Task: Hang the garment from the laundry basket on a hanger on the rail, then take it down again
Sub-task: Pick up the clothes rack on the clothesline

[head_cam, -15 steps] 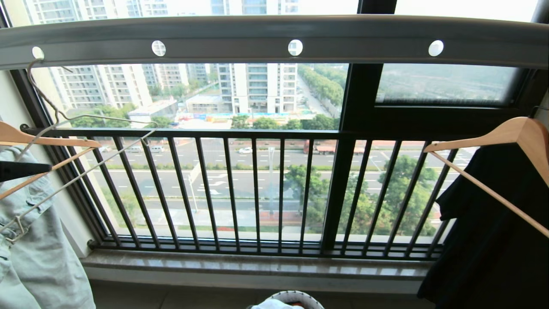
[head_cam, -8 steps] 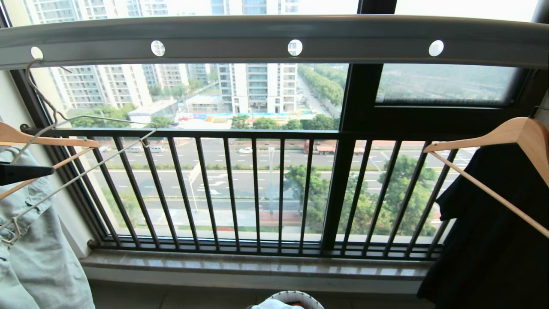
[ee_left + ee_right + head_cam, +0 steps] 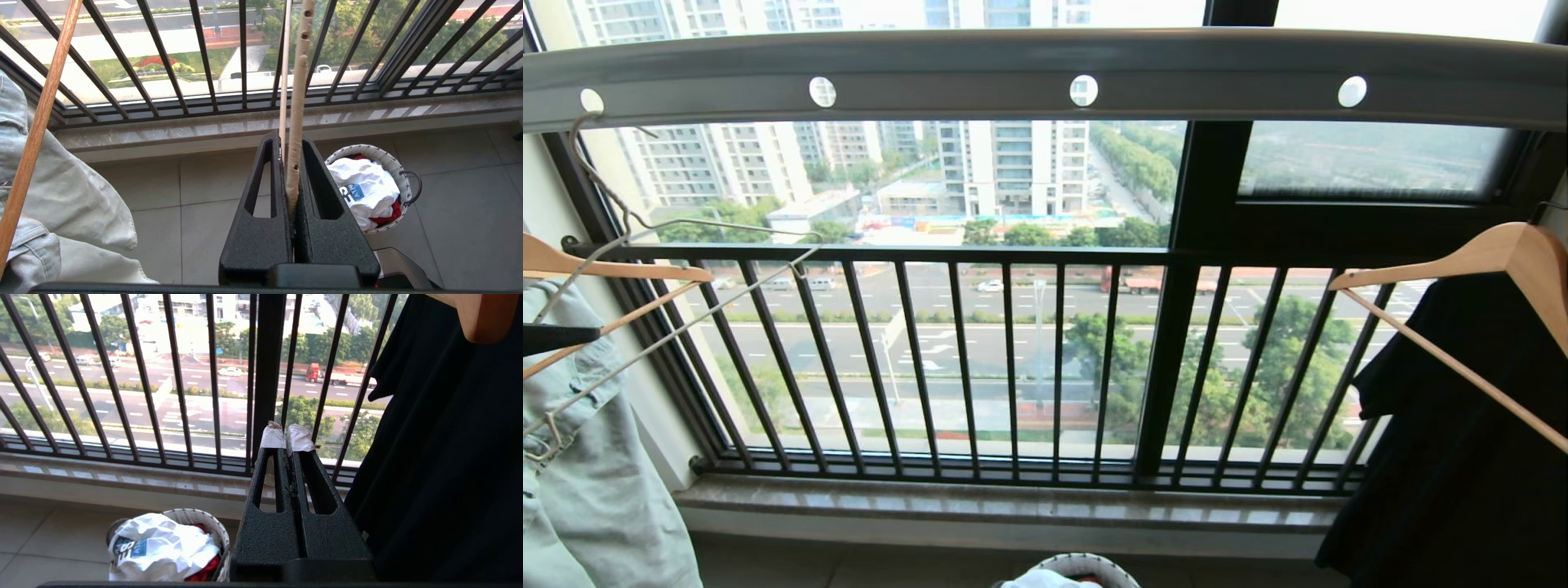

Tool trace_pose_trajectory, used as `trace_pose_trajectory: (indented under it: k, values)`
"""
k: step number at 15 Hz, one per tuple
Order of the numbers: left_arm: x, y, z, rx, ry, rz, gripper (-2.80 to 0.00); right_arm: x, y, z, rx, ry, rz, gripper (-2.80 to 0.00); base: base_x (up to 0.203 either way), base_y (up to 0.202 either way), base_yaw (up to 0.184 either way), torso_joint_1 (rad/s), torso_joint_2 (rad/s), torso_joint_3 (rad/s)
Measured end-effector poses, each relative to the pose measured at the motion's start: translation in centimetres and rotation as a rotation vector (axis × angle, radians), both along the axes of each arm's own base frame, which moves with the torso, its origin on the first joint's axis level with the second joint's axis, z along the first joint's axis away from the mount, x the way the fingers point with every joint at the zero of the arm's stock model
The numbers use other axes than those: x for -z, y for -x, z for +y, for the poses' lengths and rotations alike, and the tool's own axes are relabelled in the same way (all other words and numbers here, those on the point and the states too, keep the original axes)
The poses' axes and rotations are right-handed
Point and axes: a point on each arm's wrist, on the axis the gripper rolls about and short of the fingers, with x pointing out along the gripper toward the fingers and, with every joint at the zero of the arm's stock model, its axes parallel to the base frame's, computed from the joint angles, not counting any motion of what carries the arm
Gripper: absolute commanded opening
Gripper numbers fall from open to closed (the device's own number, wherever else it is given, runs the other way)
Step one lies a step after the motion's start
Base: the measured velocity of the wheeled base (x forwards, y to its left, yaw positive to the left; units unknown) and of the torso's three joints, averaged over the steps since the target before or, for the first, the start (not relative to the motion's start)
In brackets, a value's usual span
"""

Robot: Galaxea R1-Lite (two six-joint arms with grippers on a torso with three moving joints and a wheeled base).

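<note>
One change noted: left gripper (image 3: 291, 171) has gone from wide to clamped on the hanger (image 3: 678, 282), pinching a cream wire limb between its fingers. In head view only a black fingertip shows at far left edge, and it sits a bit further left than a sec ago. Hanger hook is in the leftmost hole of the rail (image 3: 1045, 73), upper left of frame. Judgement: hanger secured, lift-off from rail next; garment (image 3: 365, 190) not yet touched, crumpled in laundry basket (image 3: 394, 163) on floor, bottom centre of head view.

Room: wooden hanger (image 3: 613, 269) w/ pale denim (image 3: 596, 490) crowds lower left; black window railing (image 3: 1013, 359) close behind. Mid-rail span open. Right gripper (image 3: 286, 439) pressed closed on nothing, parked nr black garment (image 3: 1462, 457), right edge.
</note>
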Motion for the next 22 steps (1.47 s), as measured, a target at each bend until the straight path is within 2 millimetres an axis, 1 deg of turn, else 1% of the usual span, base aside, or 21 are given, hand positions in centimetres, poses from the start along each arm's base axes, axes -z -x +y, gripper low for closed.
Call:
trace_pose_trajectory:
  k: [5,9,13,15,22]
  values:
    - [1.0,0.3,-0.1,-0.008,0.027,0.026,-2.80,0.0,0.0,0.0,0.000,0.000,0.000,-2.80,0.000,0.000,0.000,0.000,0.00,0.000]
    - [1.2,0.7,-0.3,-0.014,0.035,0.030,-2.80,0.0,0.0,0.0,0.001,0.000,0.000,-2.80,0.000,0.000,0.000,0.000,0.00,0.000]
    - [1.5,0.9,-0.4,-0.031,0.020,-0.030,-2.80,0.0,0.0,0.0,0.000,0.000,0.000,-2.80,0.000,0.000,0.000,0.000,0.00,0.000]
    - [1.4,0.9,-0.4,-0.049,0.026,-0.066,-2.80,0.0,0.0,0.0,0.000,0.000,0.000,-2.80,0.000,0.000,0.000,0.000,0.00,0.000]
    - [0.8,1.6,-1.0,-0.049,0.013,-0.092,-2.80,0.0,0.0,0.0,0.001,0.000,0.000,-2.80,0.000,0.000,0.000,0.000,0.00,0.000]
